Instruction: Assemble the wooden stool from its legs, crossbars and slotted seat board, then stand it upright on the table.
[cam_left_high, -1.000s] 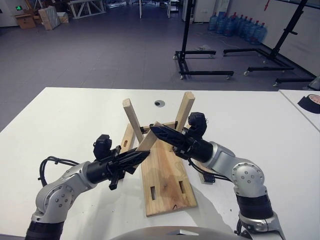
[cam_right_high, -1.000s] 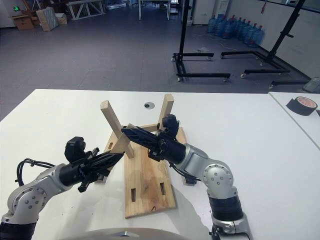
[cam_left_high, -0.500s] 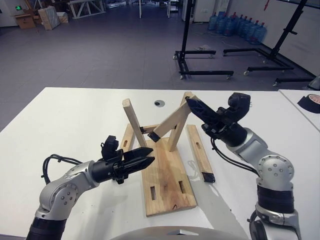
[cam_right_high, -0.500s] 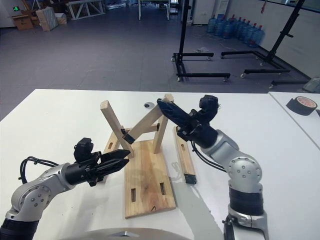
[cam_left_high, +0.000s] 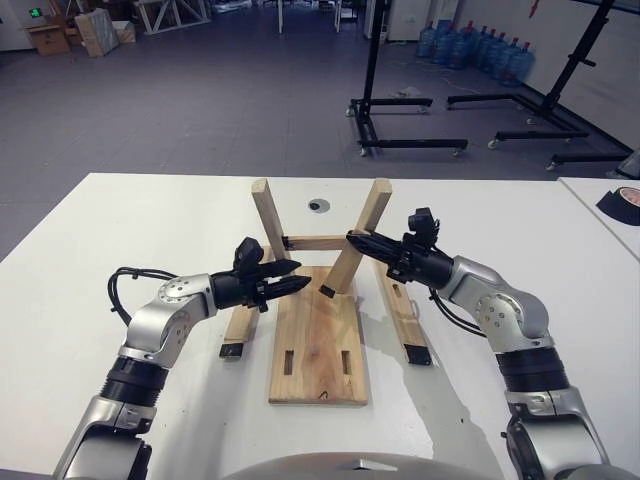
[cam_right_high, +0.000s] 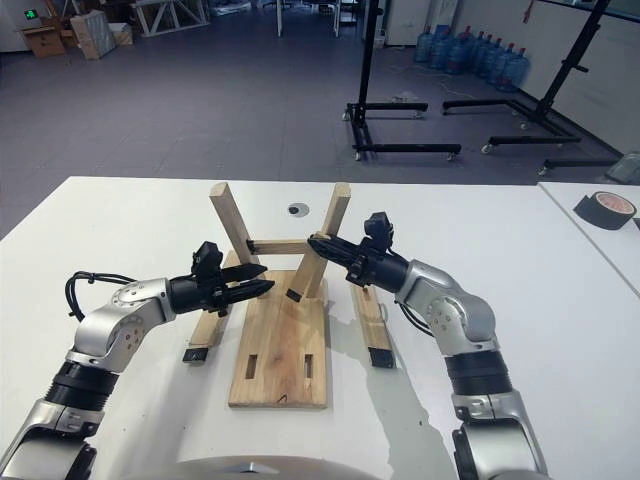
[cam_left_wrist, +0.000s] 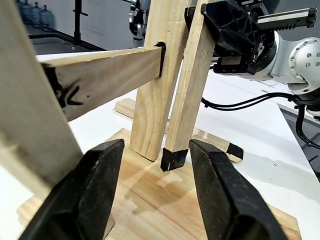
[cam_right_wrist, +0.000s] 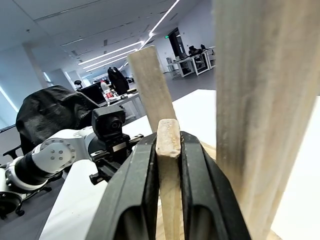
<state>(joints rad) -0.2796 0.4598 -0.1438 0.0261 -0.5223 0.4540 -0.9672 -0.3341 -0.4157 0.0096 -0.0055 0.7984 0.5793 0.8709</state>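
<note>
Where the slotted seat board (cam_left_high: 318, 345) lies flat on the white table (cam_left_high: 120, 230), we see a left leg (cam_left_high: 268, 212) and a right leg (cam_left_high: 372, 208) standing at its far end, splayed apart and joined by a crossbar (cam_left_high: 315, 242). Loose pieces (cam_left_high: 405, 318) lie along both long edges. Our right gripper (cam_left_high: 357, 240) clamps the top of a black-tipped piece (cam_left_wrist: 187, 100) slanting down to the board. Our left gripper (cam_left_high: 287, 283) is partly open and holds nothing, its fingers (cam_left_wrist: 95, 190) pointing toward that black tip.

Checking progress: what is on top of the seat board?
Two legs stand at its far end, joined by a crossbar. The right gripper holds a stick tilted over it, black tip down. Whether the legs sit in slots is covered.
</note>
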